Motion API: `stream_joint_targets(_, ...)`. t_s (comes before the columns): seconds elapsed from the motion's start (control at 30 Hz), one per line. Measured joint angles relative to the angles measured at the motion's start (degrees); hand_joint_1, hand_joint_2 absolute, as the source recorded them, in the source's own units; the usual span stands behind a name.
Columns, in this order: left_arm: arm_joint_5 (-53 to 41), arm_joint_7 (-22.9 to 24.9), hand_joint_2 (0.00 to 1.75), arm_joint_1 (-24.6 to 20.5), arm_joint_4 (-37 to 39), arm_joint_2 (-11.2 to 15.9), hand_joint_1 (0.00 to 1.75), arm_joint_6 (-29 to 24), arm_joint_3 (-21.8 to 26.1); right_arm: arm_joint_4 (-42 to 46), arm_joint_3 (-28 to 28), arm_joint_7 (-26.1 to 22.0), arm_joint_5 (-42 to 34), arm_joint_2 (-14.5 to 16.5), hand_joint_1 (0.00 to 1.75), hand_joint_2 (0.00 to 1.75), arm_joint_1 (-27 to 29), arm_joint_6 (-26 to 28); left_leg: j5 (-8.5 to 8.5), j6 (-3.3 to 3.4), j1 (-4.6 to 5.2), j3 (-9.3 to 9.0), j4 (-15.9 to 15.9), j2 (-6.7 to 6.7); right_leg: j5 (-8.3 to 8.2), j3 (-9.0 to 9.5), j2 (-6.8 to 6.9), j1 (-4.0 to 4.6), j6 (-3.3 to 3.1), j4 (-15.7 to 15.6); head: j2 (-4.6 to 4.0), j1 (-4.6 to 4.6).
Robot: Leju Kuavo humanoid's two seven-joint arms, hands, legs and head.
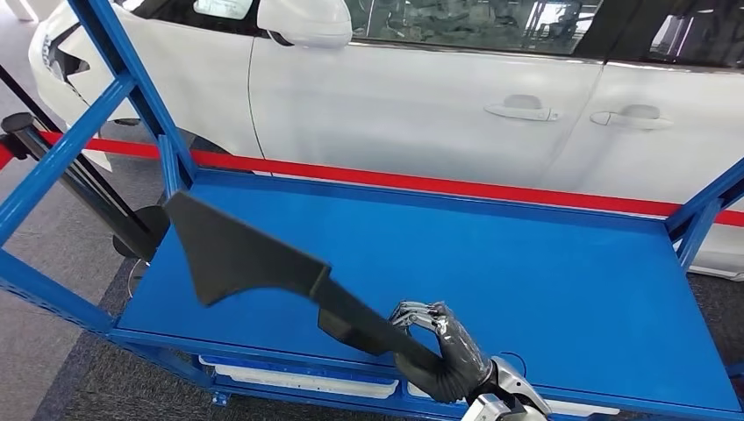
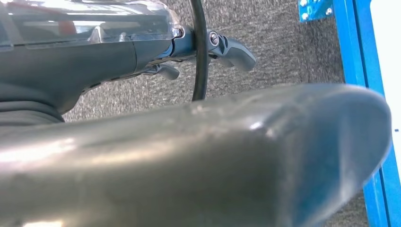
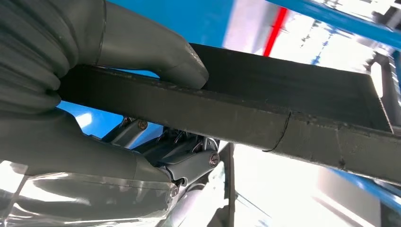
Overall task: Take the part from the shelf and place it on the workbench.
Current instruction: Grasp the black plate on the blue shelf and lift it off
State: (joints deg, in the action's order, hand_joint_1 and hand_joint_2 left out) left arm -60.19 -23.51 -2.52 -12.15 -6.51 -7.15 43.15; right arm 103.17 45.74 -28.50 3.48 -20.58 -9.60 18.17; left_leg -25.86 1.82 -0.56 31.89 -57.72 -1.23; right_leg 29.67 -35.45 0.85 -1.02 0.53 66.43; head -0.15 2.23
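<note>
The right hand (image 1: pixel 446 351) gripped one dark part (image 1: pixel 254 263) by its narrow end, thumb (image 3: pixel 156 56) pressed on top, the broad end reaching up and away to its left above the blue bench (image 1: pixel 526 263). The left hand (image 2: pixel 142 52) hung over carpet; whether it held anything I could not tell. Beyond the bench ran one red barrier (image 1: pixel 491 187), then one white car (image 1: pixel 421 96).

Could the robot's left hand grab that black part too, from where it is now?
Probably not at once. The left hand hangs low over carpet beside the blue frame, while the right hand holds the part above the shelf.
</note>
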Motion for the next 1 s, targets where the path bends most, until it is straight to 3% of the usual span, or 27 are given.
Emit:
stream_joint_targets(0.07, 0.00, -0.01, 0.00, 0.01, 0.00, -0.10, 0.00, 0.00, 0.15, 1.62, -0.48, -0.04, -0.54, 0.21, 1.75, 1.75, 0.50, -0.17, -0.12, -0.37, 0.24, 0.10, -0.16, 0.15, -2.29, 3.04, 0.46, 0.35, -0.59, -6.73, 0.00, 0.01)
stream_joint_targets(0.1, 0.00, -0.01, 0.00, 0.03, 0.00, -0.14, 0.00, 0.00, 0.26, 2.24, -0.64, -0.07, -0.62, 0.21, 1.75, 1.75, 0.65, -0.27, -0.15, -0.64, 0.32, 0.23, -0.20, 0.26, -2.46, 3.58, 0.58, 0.55, -0.79, -8.23, 0.00, 0.01)
stream_joint_targets(0.23, 0.00, -0.01, 0.00, 0.07, 0.00, -0.19, 0.00, 0.00, 0.81, 3.70, -0.92, -0.25, -1.00, 0.13, 1.75, 1.75, 1.39, -0.55, -0.94, -2.05, 0.31, 0.62, -0.97, 0.78, -2.70, 3.61, 0.13, 0.35, -1.46, -9.22, 0.00, 0.02)
stream_joint_targets(0.3, 0.00, -0.02, 0.00, 0.01, 0.00, -0.19, 0.00, 0.01, 0.95, 4.07, -0.99, -0.45, -1.44, -0.11, 1.75, 1.75, 1.62, -0.62, -4.05, -2.62, 0.23, 2.76, -5.85, 0.80, -2.86, 3.74, 0.15, 0.21, -1.82, -9.52, 0.00, 0.02)
stream_joint_targets(0.37, 0.14, -0.03, 0.00, 0.06, 0.00, -0.19, 0.00, 0.18, 1.03, 4.44, -1.16, -0.44, -2.16, -0.28, 1.75, 1.75, 2.27, -0.55, -7.47, -2.91, 0.21, 6.15, -13.10, 0.81, -2.76, 3.70, 0.13, 0.39, -2.07, -9.43, 0.00, 0.01)
stream_joint_targets(0.4, 0.34, -0.03, 0.00, 0.13, 0.00, -0.18, 0.00, 0.35, 1.16, 4.64, -1.29, -0.27, -2.54, -0.31, 1.75, 1.75, 2.70, -0.43, -7.96, -2.95, 0.21, 7.15, -15.21, 0.82, -2.70, 3.70, 0.12, 0.46, -2.14, -9.36, 0.00, 0.02)
stream_joint_targets(0.43, 0.67, -0.03, 0.00, 0.19, 0.00, -0.17, 0.00, 0.54, 1.36, 4.80, -1.48, 0.07, -2.86, -0.31, 1.75, 1.75, 3.12, -0.13, -7.29, -2.91, 0.22, 7.19, -15.27, 0.82, -2.64, 3.71, 0.07, 0.51, -2.18, -9.27, 0.00, 0.02)
stream_joint_targets(0.47, 0.98, -0.02, 0.00, 0.23, 0.00, -0.15, 0.00, 0.64, 1.67, 4.89, -1.70, 0.56, -3.06, -0.32, 1.75, 1.75, 3.45, 0.23, -5.59, -2.79, 0.22, 6.11, -13.01, 0.81, -2.56, 3.75, -0.01, 0.53, -2.18, -9.16, 0.00, 0.02)
stream_joint_targets(0.53, 1.31, 0.16, 0.00, 0.22, 0.00, -0.14, 0.00, 0.23, 2.33, 4.87, -2.20, 1.67, -3.43, -0.33, 1.75, 1.75, 4.02, 0.94, -1.95, -2.32, 0.31, 2.43, -5.37, 0.65, -2.31, 3.81, -0.22, 0.64, -1.94, -8.87, 0.00, 0.02)
stream_joint_targets(0.6, 1.17, 0.45, 0.00, 0.21, 0.00, -0.13, 0.00, -0.55, 2.80, 4.74, -2.60, 2.44, -3.95, -0.33, 1.75, 1.75, 4.58, 1.20, -0.66, -1.74, 0.49, 0.31, -0.87, 0.44, -2.14, 3.68, -0.43, 0.74, -1.51, -8.60, 0.00, 0.01)
stream_joint_targets(0.7, 1.01, 0.67, 0.00, 0.28, 0.00, -0.15, 0.00, -1.10, 3.29, 4.55, -3.15, 2.78, -4.29, -0.33, 1.75, 1.75, 5.18, 1.24, -0.48, -0.83, 0.53, 0.14, -0.13, 0.53, -2.09, 3.51, -0.57, 0.63, -0.75, -8.51, 0.00, 0.01)
stream_joint_targets(0.77, 1.01, 0.69, 0.00, 0.23, 0.00, -0.18, 0.00, -1.17, 3.60, 4.51, -3.45, 2.80, -4.34, -0.32, 1.75, 1.75, 5.38, 1.24, -0.08, -0.11, 0.26, -0.08, 0.47, 0.72, -0.51, 2.55, -0.60, 0.52, -0.25, -6.30, 0.00, -0.01)
stream_joint_targets(0.87, 1.01, 0.69, 0.00, 0.15, 0.00, -0.18, 0.00, -1.18, 3.85, 4.29, -3.75, 2.80, -4.43, -0.10, 1.75, 1.75, 5.72, 1.24, 0.01, 0.33, 0.15, -0.12, 0.65, 0.85, 4.53, -2.41, -0.61, -0.01, 0.38, 4.07, 0.00, 0.00)
stream_joint_targets(0.9, 1.01, 0.70, 0.00, 0.16, 0.00, -0.17, 0.00, -1.18, 3.88, 4.18, -3.79, 2.84, -4.50, -0.05, 1.75, 1.75, 5.89, 1.24, -0.01, 0.32, 0.15, -0.15, 0.62, 0.86, 5.16, -3.77, -0.60, -0.20, 0.56, 6.72, 0.00, 0.00)
stream_joint_targets(0.93, 0.99, 0.70, 0.00, 0.17, 0.00, -0.18, 0.00, -1.14, 3.90, 4.08, -3.81, 2.91, -4.62, -0.05, 1.75, 1.75, 6.03, 1.21, -0.02, 0.29, 0.15, -0.19, 0.56, 0.87, 4.70, -4.22, -0.59, -0.36, 0.69, 7.45, 0.00, 0.00)
stream_joint_targets(1.0, 0.87, 0.72, 0.00, 0.18, 0.00, -0.19, 0.00, -0.91, 3.91, 3.94, -3.96, 3.12, -4.99, 0.02, 1.75, 1.75, 6.18, 0.92, -0.10, 0.12, 0.12, -0.35, 0.33, 0.86, 0.97, -1.80, -0.51, -0.59, 0.66, 2.26, 0.00, 0.00)
